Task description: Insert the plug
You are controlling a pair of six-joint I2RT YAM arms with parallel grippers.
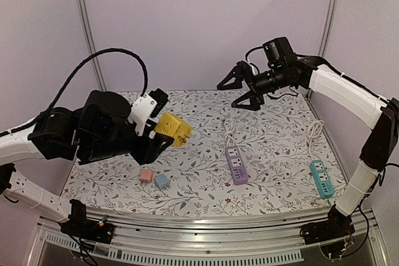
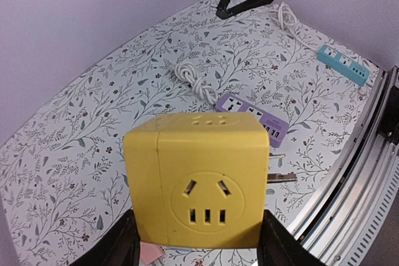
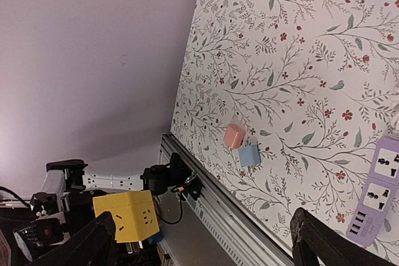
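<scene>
My left gripper [image 1: 163,134] is shut on a yellow cube socket [image 1: 173,129] and holds it above the table's left side. In the left wrist view the cube [image 2: 196,179] fills the space between my fingers [image 2: 121,241], socket face toward the camera, metal prongs sticking out on its right side. A purple power strip [image 1: 235,164] lies in the middle with a white cord; it also shows in the left wrist view [image 2: 252,116]. My right gripper [image 1: 242,91] is open and empty, raised above the far middle of the table.
A pink plug [image 1: 146,175] and a blue plug [image 1: 162,181] lie near the front left. A teal power strip [image 1: 321,177] with a white cord lies at the right edge. The metal rail [image 1: 206,222] runs along the front.
</scene>
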